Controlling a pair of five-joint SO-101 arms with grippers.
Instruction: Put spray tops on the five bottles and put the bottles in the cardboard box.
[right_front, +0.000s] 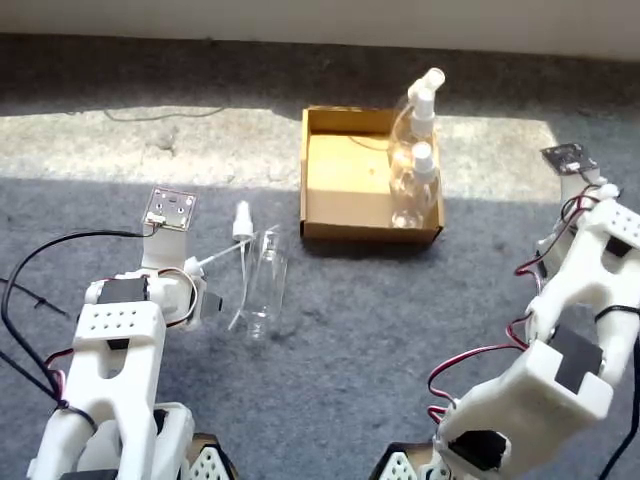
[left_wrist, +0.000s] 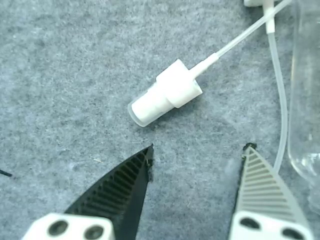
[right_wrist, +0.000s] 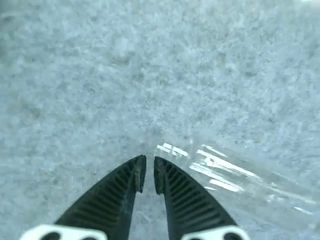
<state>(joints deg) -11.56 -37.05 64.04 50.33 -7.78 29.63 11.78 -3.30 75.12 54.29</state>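
while hanging over the desk (left_wrist: 60, 75), gapes wide at left claw (left_wrist: 199, 147) near a spray top (left_wrist: 165, 92); pinched together, empty, at right claw (right_wrist: 149, 159).

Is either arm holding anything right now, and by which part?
Nothing is held. The left gripper is open near a loose spray top; the right gripper is shut, empty.

A white spray top (left_wrist: 165, 94) and clear bottle (right_front: 265, 285) are seen on grey felt (right_front: 350, 300); the box (right_front: 345, 170) is tan.
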